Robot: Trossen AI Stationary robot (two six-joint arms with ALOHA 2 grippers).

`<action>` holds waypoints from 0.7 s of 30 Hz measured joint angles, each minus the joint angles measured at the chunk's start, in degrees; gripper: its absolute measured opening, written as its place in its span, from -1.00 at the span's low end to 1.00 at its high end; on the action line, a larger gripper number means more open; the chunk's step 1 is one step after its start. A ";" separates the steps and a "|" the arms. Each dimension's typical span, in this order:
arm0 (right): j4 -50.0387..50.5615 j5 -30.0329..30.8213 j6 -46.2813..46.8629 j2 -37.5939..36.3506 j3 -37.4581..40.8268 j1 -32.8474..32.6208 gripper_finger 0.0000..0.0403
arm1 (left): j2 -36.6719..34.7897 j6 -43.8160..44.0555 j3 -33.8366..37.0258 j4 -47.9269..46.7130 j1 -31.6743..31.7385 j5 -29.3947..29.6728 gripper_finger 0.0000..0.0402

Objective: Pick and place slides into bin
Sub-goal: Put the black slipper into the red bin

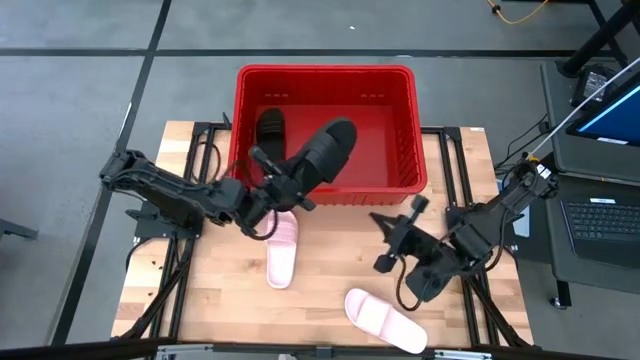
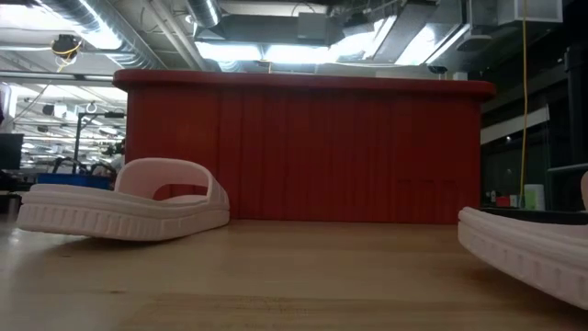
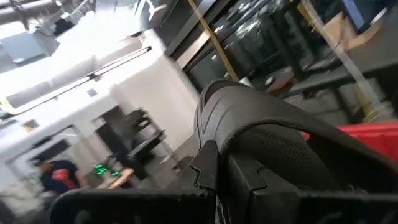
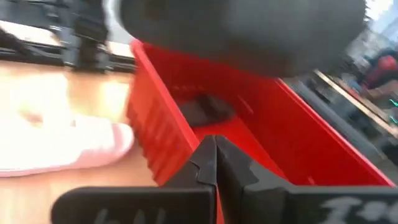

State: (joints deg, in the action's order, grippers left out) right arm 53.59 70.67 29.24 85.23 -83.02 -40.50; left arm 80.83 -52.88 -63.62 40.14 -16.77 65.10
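Overhead, left end effector [image 1: 283, 186] grips matte black slide [image 1: 326, 152] above red bin [image 1: 402, 75].

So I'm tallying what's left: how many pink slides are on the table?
2: one pink slide beside the left hand, the other near the table's front edge.

No legible text, label, brand, number or sign in any view. Pale marks on right wrist camera's own dark finger too blurred to read. Laptop screen [image 1: 612, 110] beside table shows blue glow only, nothing readable.
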 joint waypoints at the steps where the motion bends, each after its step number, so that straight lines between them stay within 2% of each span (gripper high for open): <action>1: 4.13 0.77 5.35 0.06 0.02 -0.88 -0.99 | -1.33 1.59 1.47 -0.10 -0.02 -0.88 -0.98; 4: 11.19 1.64 15.05 0.07 0.02 -3.65 -0.99 | -5.44 5.66 5.65 0.38 0.23 -1.89 -0.98; 10: 12.51 1.78 16.98 0.07 0.47 -5.80 -0.99 | -9.23 11.52 11.38 0.41 2.24 -2.40 -0.98; 16: 12.59 1.73 25.22 0.07 6.35 -5.01 -0.99 | -8.92 12.16 12.71 1.66 4.41 -3.81 -0.98; 21: 12.54 1.77 34.50 0.07 11.98 -4.93 -0.99 | -8.88 13.97 12.73 1.66 5.24 -9.13 -0.98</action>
State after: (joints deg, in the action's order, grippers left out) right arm 66.13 72.44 63.73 85.30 -71.05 -45.43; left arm 71.94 -38.92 -50.89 41.80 -11.52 55.97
